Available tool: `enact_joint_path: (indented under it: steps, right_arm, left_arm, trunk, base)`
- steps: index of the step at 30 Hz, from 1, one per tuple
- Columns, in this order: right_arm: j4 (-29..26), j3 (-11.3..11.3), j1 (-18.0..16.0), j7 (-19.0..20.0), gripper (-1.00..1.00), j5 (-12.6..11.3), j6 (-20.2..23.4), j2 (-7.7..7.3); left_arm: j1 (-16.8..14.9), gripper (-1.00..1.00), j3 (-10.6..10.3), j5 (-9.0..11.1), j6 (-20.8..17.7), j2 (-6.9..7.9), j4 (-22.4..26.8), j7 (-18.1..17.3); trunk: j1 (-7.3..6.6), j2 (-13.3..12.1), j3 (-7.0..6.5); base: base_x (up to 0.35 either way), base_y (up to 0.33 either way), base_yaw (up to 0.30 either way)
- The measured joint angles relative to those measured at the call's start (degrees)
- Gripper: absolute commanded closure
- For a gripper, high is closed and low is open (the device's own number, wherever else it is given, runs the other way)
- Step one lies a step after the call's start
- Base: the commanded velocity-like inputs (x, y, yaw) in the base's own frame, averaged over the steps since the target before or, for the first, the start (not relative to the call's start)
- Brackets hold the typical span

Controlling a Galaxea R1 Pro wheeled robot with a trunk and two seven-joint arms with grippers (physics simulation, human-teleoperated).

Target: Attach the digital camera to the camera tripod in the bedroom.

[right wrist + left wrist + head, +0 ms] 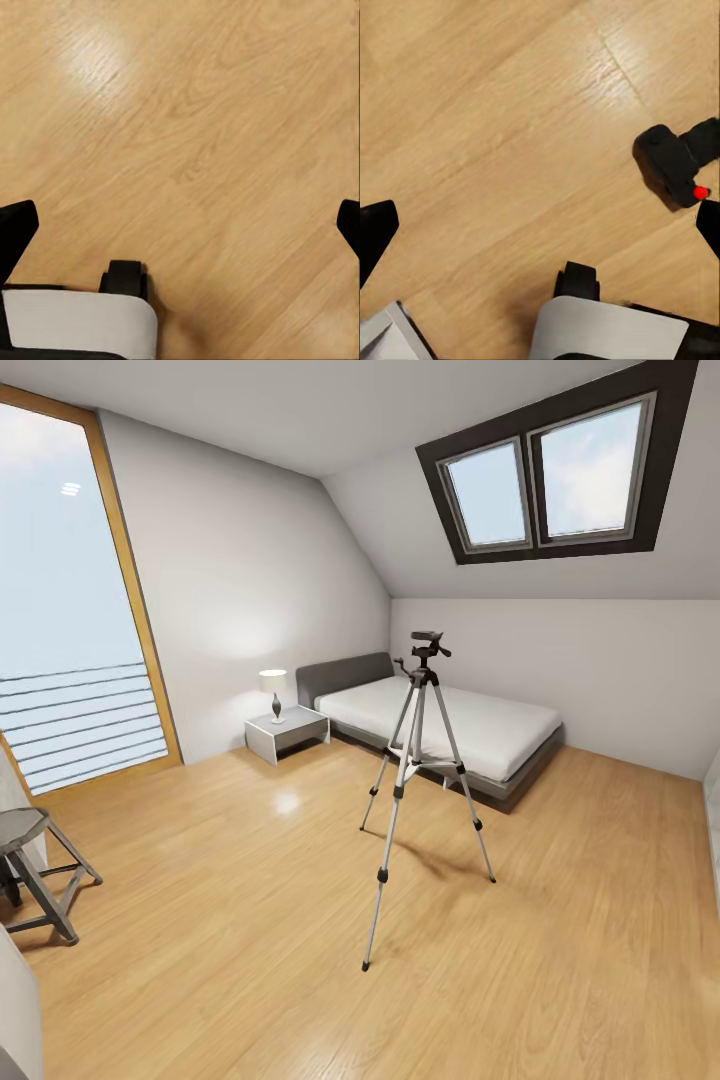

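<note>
Head view, left to right: grey metal stool (35, 860) at 9 o'clock, tall wood-framed window (70, 600), white nightstand (287, 732) with a lamp (273, 693), grey bed (450, 730). Camera tripod (420, 780) stands mid-floor, three silver telescoping legs splayed, black head bare. Floor (250, 920) is glossy light wood planks. Left wrist view: left end effector (540, 221) released, black fingertips wide apart; digital camera (669, 166), chunky black with a red button, lies on the floor at 3 o'clock. Right wrist view: right end effector (180, 221) released over bare planks.
</note>
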State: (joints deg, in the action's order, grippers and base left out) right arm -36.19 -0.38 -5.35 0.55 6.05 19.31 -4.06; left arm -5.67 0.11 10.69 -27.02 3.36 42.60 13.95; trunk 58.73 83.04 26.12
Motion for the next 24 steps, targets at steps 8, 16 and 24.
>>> enact_joint_path:
  steps: [8, 16, 24]
  right_arm:
    - [-0.7, -0.4, -25.6, 0.3, -1.0, -5.4, 14.6, -0.04]
    - [-5.7, -0.3, -33.9, 1.6, -1.0, -14.7, 16.9, -0.07]
    - [-9.6, -0.3, -34.2, 1.8, -1.0, -15.8, 22.8, -0.29]
  left_arm:
    - [-26.1, -1.0, 0.0, 1.2, -19.6, -1.47, 0.6, -0.3]
    - [-32.6, -1.0, 0.0, 6.8, -19.0, -3.94, 10.7, -2.6]
    - [-32.8, -1.0, -0.2, 9.6, -18.9, -5.84, 11.4, -2.6]
  trunk:
    - [0.0, 0.0, 0.0]
    - [0.0, 0.0, 0.01]
    - [0.0, 0.0, 0.02]
  base:
    - [0.0, 0.0, 0.0]
    - [0.0, 0.0, 0.0]
    - [0.0, 0.0, 0.0]
